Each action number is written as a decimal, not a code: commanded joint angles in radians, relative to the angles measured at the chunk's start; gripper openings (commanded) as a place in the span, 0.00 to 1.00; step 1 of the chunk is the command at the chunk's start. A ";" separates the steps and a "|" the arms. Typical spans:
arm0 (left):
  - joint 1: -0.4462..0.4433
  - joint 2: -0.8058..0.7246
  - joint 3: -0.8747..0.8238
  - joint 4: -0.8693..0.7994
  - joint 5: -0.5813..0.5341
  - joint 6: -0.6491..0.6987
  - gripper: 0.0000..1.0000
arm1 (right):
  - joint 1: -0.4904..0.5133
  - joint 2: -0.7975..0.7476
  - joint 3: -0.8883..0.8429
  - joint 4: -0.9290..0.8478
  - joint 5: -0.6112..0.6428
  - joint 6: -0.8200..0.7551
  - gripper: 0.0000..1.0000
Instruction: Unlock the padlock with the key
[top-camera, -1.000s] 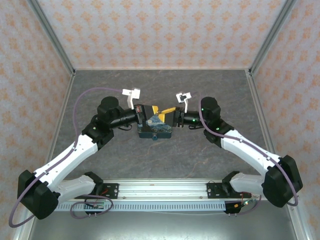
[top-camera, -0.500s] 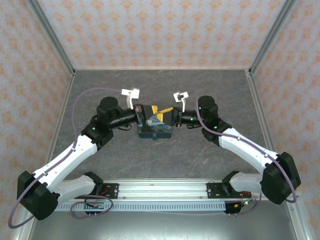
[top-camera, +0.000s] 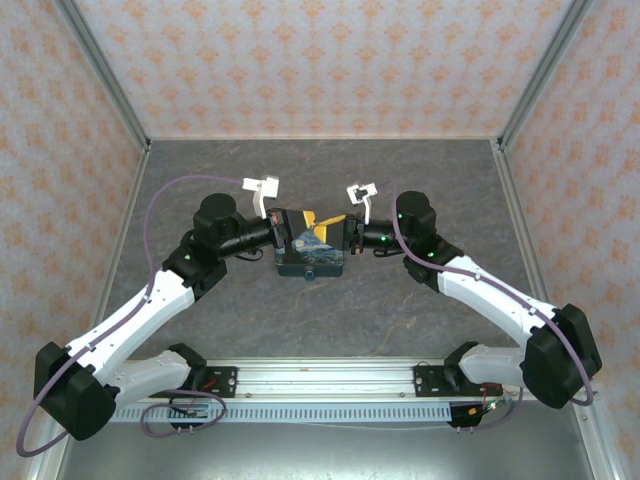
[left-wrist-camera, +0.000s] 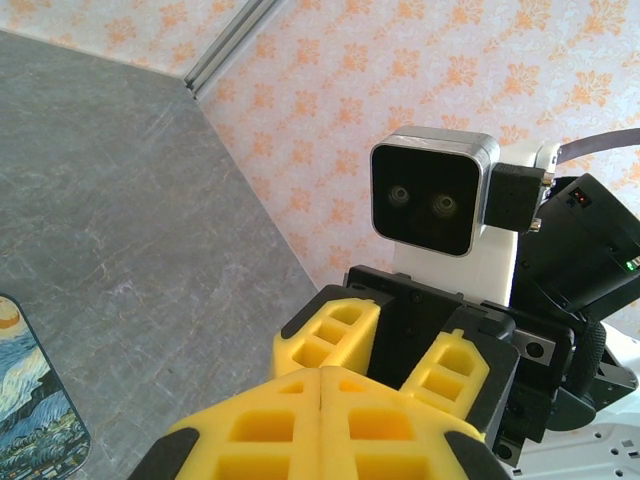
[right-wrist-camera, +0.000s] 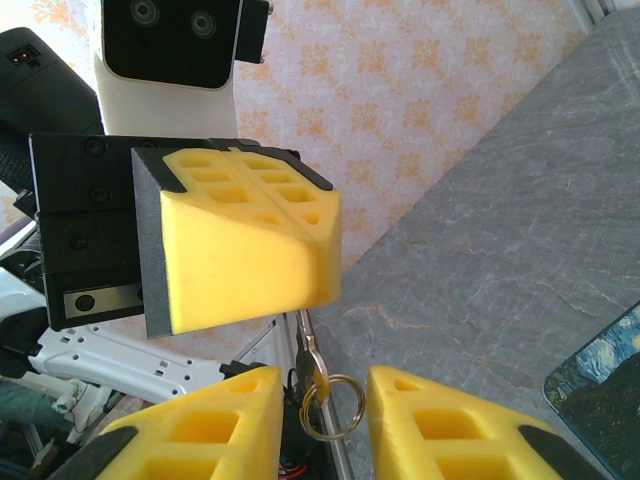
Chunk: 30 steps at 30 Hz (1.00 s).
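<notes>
Mid-worktop: tiny teal padlock at the painted box's near side. Over the box, left hand pressed together, pinching the key, key ring dangling. Right hand spread, flanking that ring. Behind, patterned wall.

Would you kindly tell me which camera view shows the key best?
The right wrist view: the key and its ring hang from the shut left gripper, between the right gripper's parted fingers. From the top external view it is too small to make out; in the left wrist view the shut fingers hide it.
</notes>
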<state>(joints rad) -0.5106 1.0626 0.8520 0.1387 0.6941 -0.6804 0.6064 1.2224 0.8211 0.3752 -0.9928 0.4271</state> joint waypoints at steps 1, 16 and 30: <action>-0.005 -0.013 0.027 -0.010 -0.016 0.021 0.00 | 0.006 -0.003 0.044 0.038 -0.022 -0.002 0.26; -0.005 -0.009 0.025 -0.001 -0.022 0.019 0.00 | 0.008 0.006 0.038 0.048 -0.028 0.008 0.21; -0.005 -0.008 0.021 -0.003 -0.027 0.019 0.00 | 0.009 0.020 0.040 0.068 -0.043 0.018 0.10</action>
<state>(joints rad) -0.5106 1.0626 0.8520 0.1387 0.6872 -0.6804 0.6064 1.2400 0.8345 0.3901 -1.0069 0.4480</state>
